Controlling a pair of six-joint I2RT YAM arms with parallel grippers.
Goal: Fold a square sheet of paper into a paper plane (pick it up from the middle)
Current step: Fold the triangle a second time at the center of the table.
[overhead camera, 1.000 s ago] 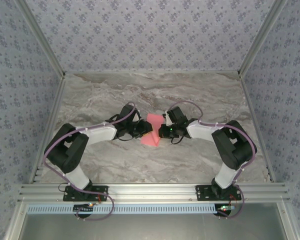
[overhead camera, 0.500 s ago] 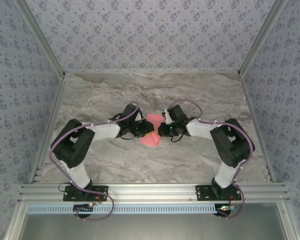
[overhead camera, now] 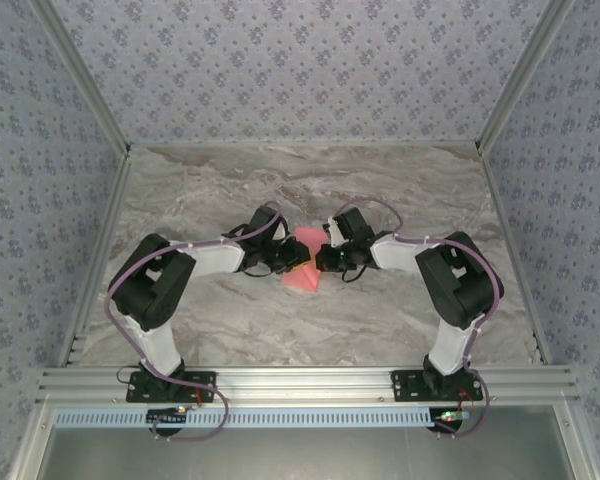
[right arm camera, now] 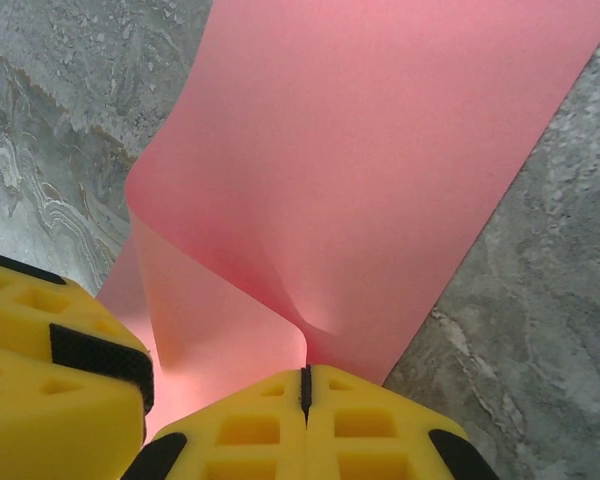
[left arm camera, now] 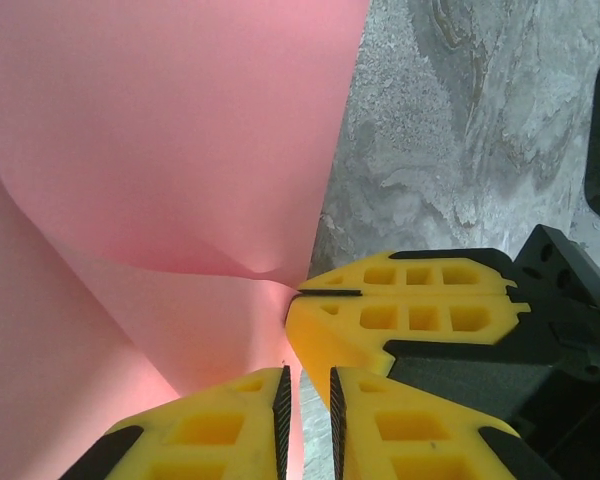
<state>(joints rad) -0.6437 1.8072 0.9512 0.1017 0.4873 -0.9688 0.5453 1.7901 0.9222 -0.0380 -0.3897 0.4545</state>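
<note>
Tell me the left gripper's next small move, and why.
Probably close the left gripper fully: its pads stand slightly apart, seemingly around an edge of the square sheet of paper, while the right gripper is shut on the buckled sheet beside it.

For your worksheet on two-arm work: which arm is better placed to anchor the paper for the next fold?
Probably right: the right gripper is shut on the paper; the left gripper stands slightly open.

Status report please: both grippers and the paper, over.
Right gripper shut on the square sheet of paper. Left gripper slightly open at its edge. Nothing in the way.
</note>
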